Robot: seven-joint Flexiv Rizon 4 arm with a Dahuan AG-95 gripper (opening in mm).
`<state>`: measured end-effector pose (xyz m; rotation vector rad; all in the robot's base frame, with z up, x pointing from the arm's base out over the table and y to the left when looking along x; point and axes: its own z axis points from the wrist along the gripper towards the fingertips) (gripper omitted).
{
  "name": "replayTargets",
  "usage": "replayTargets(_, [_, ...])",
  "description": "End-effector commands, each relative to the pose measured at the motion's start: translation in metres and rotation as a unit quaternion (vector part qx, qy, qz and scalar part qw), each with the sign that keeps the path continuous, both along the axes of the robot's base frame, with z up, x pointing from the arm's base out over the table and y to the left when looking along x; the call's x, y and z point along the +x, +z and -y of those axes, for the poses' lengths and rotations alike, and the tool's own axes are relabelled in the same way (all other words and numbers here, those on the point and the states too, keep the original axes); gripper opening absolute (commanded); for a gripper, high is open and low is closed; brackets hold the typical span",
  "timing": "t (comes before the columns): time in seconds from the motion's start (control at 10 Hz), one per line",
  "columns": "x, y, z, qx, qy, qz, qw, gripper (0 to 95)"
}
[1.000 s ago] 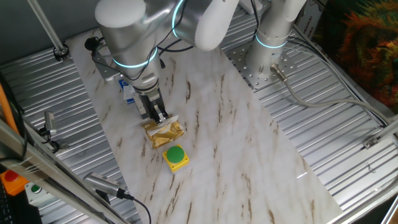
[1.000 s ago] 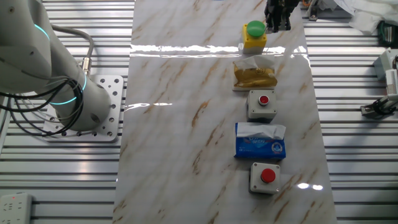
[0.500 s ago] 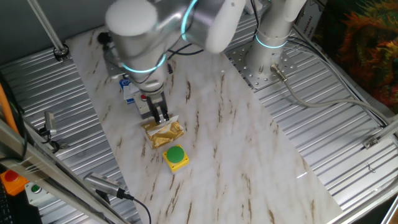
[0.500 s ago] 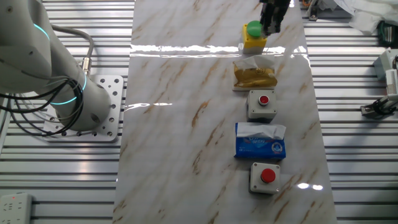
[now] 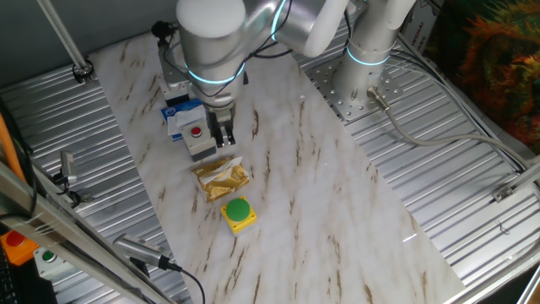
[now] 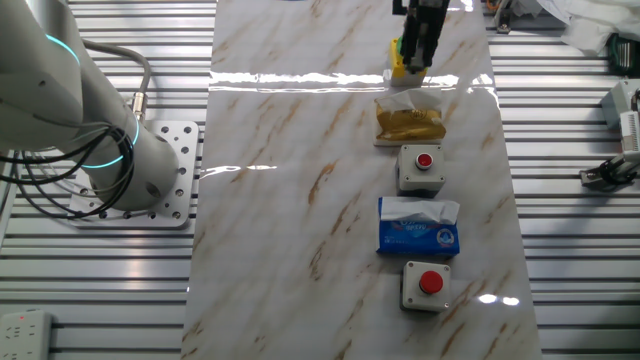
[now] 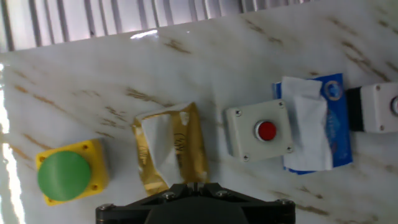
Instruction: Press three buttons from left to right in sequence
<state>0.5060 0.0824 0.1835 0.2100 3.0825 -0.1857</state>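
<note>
Pincer [image 5: 224, 138] points straight down beside the middle button [image 5: 197, 132]; state unclear.

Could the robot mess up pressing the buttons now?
Maybe. The gripper hangs beside the middle grey box, not over its small red cap, so it could miss. The gold foil packet and blue tissue pack sit tight between the switches and might get bumped.

hand [image 6: 415, 62] beside middle grey button box
</note>
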Motion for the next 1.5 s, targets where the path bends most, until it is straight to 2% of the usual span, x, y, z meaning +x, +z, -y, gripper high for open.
replayTargets(0.1, [-0.004,-0.003,0.028,0.044,0.103,-0.013,0.9936,0.0])
replayTargets(0.3, [0.0,0.0,0.053,0.052,0.126,-0.016,0.9905,0.0])
replayTargets(0.5, [0.007,0.008,0.067,0.057,0.137,-0.021,0.9887,0.0])
replayTargets(1.0, [0.009,0.005,0.071,0.056,0.144,-0.02,0.9879,0.0])
replayTargets(1.2, [0.009,0.005,0.071,0.061,0.14,-0.019,0.9881,0.0])
replayTargets(1.5, [0.009,0.005,0.071,0.058,0.138,-0.02,0.9886,0.0])
